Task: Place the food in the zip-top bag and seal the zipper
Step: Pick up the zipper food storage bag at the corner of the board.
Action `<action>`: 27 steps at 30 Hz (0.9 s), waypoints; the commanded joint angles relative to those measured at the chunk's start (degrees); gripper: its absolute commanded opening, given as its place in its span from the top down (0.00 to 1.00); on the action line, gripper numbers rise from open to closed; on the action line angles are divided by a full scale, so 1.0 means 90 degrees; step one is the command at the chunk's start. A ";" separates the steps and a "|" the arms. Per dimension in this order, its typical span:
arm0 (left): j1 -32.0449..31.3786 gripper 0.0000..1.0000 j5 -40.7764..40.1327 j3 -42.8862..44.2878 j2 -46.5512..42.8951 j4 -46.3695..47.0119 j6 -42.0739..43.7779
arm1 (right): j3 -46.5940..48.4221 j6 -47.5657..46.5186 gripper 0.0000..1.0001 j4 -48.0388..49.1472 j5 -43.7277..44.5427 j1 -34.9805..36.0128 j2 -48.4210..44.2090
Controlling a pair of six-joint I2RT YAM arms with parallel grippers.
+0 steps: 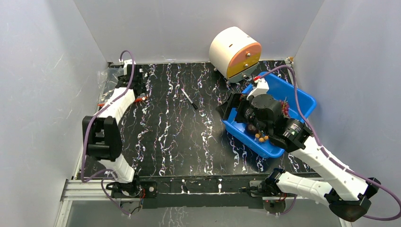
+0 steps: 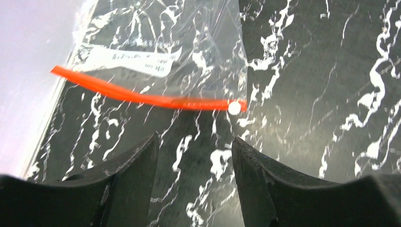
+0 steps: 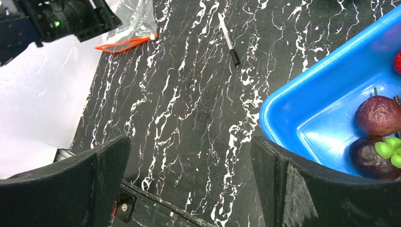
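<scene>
The zip-top bag lies flat and clear at the table's far left, with a white label. Its red-orange zipper ends in a white slider; the zipper also shows in the top view and the right wrist view. My left gripper is open and empty just short of the zipper. My right gripper is open and empty over the table beside the blue bin's near-left rim. Food lies in the bin: a dark red round fruit, a dark purple fruit with green lobes and a red piece.
A thin white pen with a black cap lies mid-table between the bag and the bin. A white and orange drum stands at the back beside the blue bin. Grey walls close the left, back and right sides.
</scene>
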 commanded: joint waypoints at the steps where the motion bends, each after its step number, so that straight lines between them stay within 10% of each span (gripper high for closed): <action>1: 0.0331 0.38 0.0542 0.0721 0.0721 0.0363 0.0003 | 0.0243 -0.0043 0.02 -0.0050 -0.0083 0.0023 -0.0091; 27: 0.0818 0.27 0.1202 0.2876 0.3489 -0.0088 0.0030 | 0.0157 -0.0084 0.02 -0.0358 -0.0048 0.0023 0.0105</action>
